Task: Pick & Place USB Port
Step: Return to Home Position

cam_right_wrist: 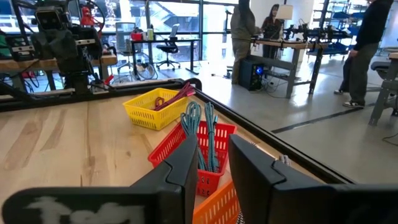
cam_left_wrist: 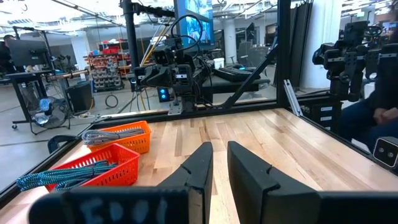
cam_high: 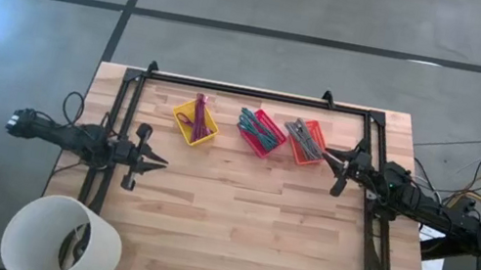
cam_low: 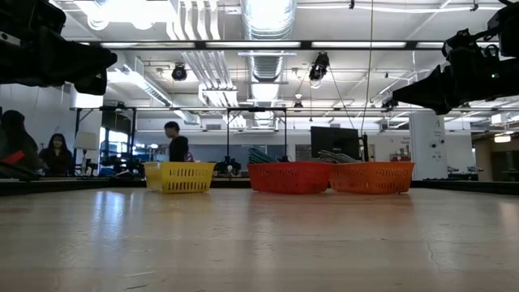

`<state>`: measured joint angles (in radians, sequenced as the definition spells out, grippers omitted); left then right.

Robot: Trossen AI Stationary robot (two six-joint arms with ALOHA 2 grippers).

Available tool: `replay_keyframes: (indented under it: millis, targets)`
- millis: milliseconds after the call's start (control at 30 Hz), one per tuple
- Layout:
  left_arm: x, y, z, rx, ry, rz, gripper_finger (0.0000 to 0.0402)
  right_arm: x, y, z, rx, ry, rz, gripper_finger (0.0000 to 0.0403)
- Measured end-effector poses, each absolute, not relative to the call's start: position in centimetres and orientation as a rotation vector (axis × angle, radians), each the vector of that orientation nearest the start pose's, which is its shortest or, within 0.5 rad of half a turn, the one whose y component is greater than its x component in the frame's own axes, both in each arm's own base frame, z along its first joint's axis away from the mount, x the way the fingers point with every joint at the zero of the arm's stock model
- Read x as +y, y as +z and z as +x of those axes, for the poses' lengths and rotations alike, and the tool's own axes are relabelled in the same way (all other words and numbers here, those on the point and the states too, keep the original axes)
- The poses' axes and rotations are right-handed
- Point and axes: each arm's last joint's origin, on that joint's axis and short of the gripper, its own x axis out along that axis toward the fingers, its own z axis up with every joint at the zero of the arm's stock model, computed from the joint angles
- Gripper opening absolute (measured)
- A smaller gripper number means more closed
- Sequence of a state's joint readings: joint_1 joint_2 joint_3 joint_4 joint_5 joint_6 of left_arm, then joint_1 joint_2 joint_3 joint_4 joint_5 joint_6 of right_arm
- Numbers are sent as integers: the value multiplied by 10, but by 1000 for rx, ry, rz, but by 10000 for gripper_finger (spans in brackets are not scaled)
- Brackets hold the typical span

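Observation:
Three small baskets stand in a row near the table's far edge: a yellow basket (cam_high: pixel 195 120) with maroon cables, a red basket (cam_high: pixel 261 132) with teal cables, and an orange basket (cam_high: pixel 306 142) with grey cables. My left gripper (cam_high: pixel 159 165) hovers over the table's left part, pointing right, with a narrow gap between its fingers (cam_left_wrist: pixel 220 149) and nothing in it. My right gripper (cam_high: pixel 328 156) hangs just right of the orange basket, pointing left, also narrowly open (cam_right_wrist: pixel 213 146) and empty. Both grippers are well above the wood in the low view.
A white bucket (cam_high: pixel 63 241) sits at the table's near left corner. A black frame (cam_high: pixel 258 92) runs along the far edge and both sides. Bare wood (cam_high: pixel 244 225) fills the middle and near part. People stand in the room beyond the table.

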<state>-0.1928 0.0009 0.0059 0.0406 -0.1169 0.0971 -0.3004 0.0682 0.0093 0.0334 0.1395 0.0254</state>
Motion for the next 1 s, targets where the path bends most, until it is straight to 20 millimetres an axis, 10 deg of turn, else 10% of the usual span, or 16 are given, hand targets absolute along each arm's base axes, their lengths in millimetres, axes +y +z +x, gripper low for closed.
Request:
replay_keyframes:
  millis: [1000]
  targets:
    - [-15, 169, 96, -49, -74, 90, 55, -34, 165, 95, 20, -440, 27, 88]
